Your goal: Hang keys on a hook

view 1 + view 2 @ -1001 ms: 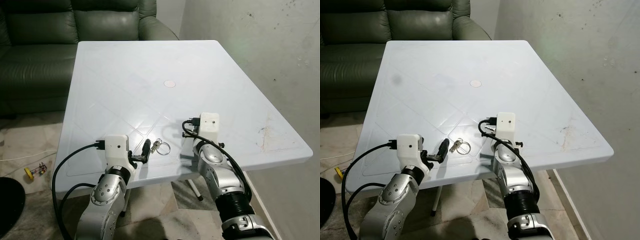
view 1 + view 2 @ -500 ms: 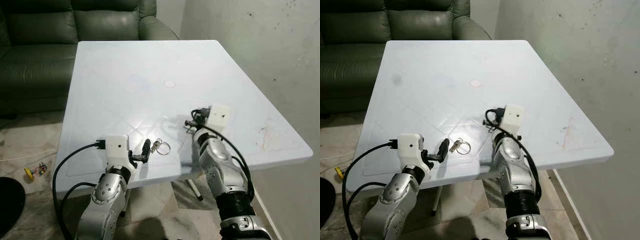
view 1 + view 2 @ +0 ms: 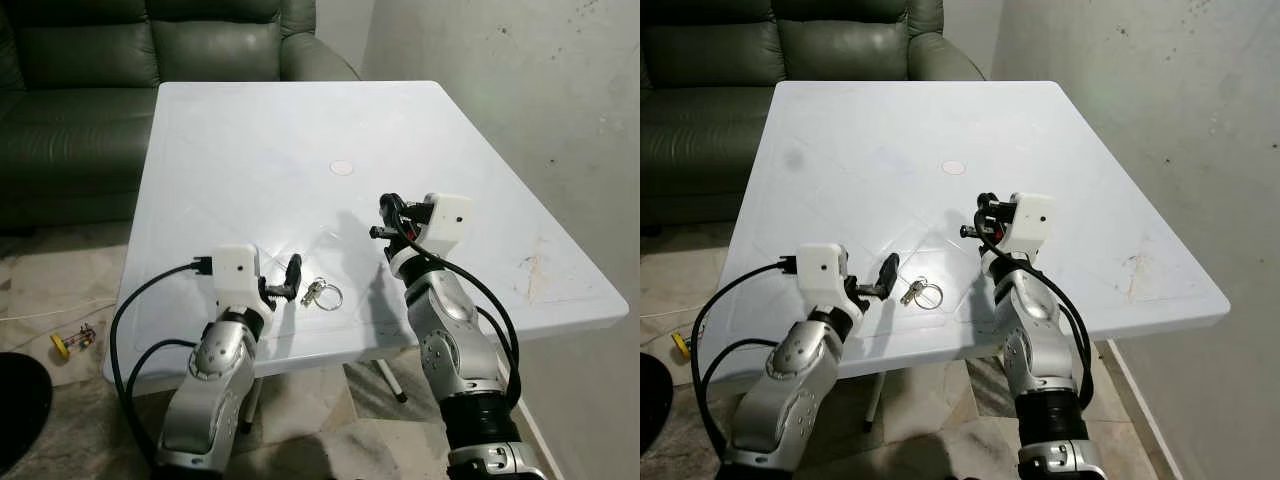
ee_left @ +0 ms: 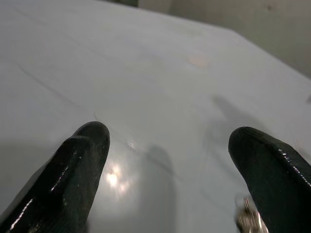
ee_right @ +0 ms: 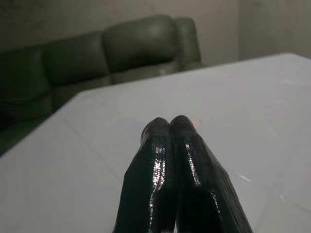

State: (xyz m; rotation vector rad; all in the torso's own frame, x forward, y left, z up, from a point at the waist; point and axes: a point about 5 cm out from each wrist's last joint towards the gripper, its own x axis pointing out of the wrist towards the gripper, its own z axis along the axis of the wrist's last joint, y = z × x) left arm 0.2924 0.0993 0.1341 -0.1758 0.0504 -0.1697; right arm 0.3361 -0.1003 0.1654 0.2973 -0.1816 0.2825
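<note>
Now | keys (image 3: 320,292): small silver bunch, round ring | white table (image 3: 250,140)

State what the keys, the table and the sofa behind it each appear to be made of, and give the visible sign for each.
Keys: probably metal, since the ring and blades look silvery and thin.
Table: likely moulded plastic, glossy white with pressed-in lines and soft reflections.
Sofa: leather or imitation leather, dark green, with a smooth sheen and puffy creased cushions; which of the two cannot be told.

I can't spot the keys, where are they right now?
In the left eye view, the keys lie on the white table near its front edge, just right of the open left pincer, left of the right arm.
</note>
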